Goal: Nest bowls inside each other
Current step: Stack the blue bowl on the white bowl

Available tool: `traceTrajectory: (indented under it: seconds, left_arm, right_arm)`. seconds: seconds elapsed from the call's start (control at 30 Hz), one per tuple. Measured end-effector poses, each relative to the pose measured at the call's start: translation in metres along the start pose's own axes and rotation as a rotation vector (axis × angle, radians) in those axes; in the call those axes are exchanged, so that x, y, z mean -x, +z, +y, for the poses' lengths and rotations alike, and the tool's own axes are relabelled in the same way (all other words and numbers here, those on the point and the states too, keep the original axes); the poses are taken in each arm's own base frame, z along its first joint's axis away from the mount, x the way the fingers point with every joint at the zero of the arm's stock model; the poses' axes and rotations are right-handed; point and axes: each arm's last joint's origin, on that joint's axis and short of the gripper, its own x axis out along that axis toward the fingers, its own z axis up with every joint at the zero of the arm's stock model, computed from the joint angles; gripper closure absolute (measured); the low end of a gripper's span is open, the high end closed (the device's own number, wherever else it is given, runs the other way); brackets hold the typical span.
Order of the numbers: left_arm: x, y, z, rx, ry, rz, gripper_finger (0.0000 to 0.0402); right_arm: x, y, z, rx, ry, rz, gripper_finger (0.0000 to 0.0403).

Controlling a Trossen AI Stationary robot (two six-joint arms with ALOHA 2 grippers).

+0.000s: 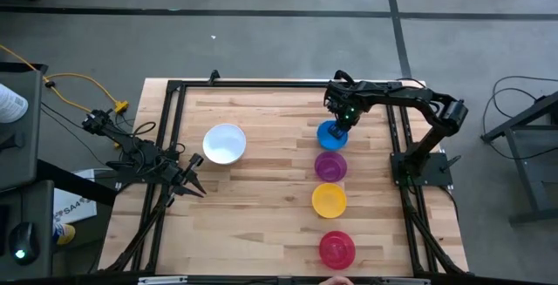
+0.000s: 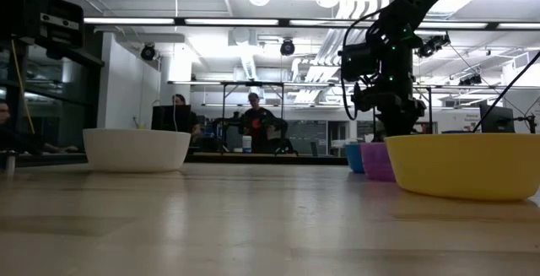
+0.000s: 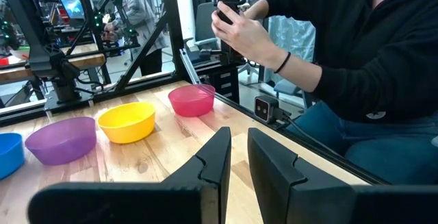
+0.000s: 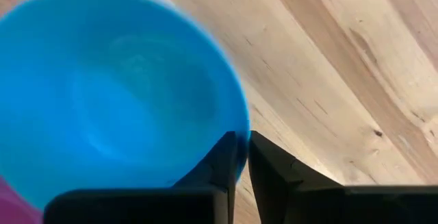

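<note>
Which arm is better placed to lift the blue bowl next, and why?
The right: its claw is pinching the blue bowl rim. The left claw waits at the table's left edge.

Robotics lab: butcher-block wooden tabletop [image 1: 270, 189] in black metal frame [image 1: 261, 84], exposed ceiling ducts [image 2: 245, 52], seated people at workstations [image 2: 257, 120].

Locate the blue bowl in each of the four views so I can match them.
High view: blue bowl, under the right claw.
Low view: right of centre, behind the purple bowl.
Left wrist view: cut off at the edge.
Right wrist view: fills the frame.
Shared landmark: purple bowl beside it.
</note>
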Motion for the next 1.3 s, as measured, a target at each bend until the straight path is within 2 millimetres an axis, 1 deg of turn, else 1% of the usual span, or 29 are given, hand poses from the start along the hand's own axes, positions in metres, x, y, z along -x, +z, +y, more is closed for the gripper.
traceTrajectory:
  seconds: [0.17,0.43,0.73,0.87,1.0,1.1,1.3]
  left_arm:
    - [0.0,0.0,0.0,0.0,0.0,0.0,0.0352]
    - [0.0,0.0,0.0,0.0,0.0,0.0,0.0352]
    - [0.0,0.0,0.0,0.0,0.0,0.0,0.0352]
    - [0.0,0.0,0.0,0.0,0.0,0.0,0.0352]
    - [0.0,0.0,0.0,0.0,0.0,0.0,0.0352]
    - [0.0,0.0,0.0,0.0,0.0,0.0,0.0352]
    - [0.0,0.0,0.0,0.0,0.0,0.0,0.0352]
  right_arm:
    - [0.0,0.0,-0.001,0.007,-0.018,-0.004,0.0395]
    - [0.001,0.004,0.0,0.018,-0.012,-0.048,0.0398]
    - [0.002,0.017,0.0,-0.055,0.122,-0.156,0.0399]
    - [0.002,0.018,0.002,-0.046,0.146,-0.165,0.0399]
    - [0.003,0.02,0.009,-0.012,0.183,-0.192,0.0399]
    - [0.011,0.024,0.015,0.037,0.153,-0.213,0.0399]
    - [0.044,0.041,0.033,0.136,0.147,-0.314,0.0399]
